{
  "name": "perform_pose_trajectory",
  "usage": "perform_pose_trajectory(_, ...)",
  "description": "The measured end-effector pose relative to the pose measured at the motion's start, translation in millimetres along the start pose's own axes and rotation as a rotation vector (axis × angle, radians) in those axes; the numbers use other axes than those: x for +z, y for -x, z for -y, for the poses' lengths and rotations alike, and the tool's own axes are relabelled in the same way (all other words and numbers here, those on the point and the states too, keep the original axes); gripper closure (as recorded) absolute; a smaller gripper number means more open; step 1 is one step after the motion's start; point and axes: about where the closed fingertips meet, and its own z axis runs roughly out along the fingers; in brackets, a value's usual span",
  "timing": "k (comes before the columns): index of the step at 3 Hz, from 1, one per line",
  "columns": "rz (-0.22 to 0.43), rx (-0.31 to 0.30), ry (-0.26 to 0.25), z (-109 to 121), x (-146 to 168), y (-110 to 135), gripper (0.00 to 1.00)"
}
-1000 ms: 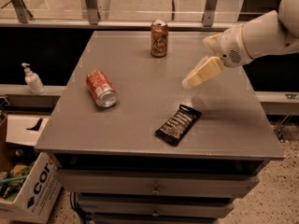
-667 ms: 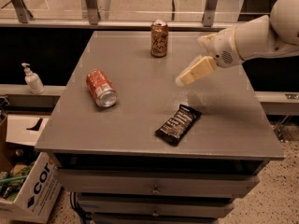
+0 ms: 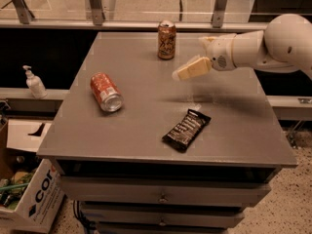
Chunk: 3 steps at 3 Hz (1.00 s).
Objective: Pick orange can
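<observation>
Grey bench (image 3: 239, 130) with drawers: the orange can (image 3: 166, 40), marked with pale criss-crosses, stands upright near the far edge, and a red can (image 3: 106, 92) lies on its side at left. The gripper (image 3: 192, 68) hovers right of the orange can, holding nothing; it is fully open. A floor box (image 3: 36, 199) reads "cor".

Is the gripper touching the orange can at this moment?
Apart. In the camera view the gripper hangs to the right of the upright orange can, and a strip of bare table shows between them.
</observation>
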Motion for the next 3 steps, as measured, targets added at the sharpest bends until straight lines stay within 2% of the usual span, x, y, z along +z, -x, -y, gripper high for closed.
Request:
perform_pose_trajectory(2, 0.163, 0.042, 0.003, 42, 57, 0, 0.00)
perform_pose_trajectory(3, 0.221, 0.044, 0.010, 55, 81, 10, 0.00)
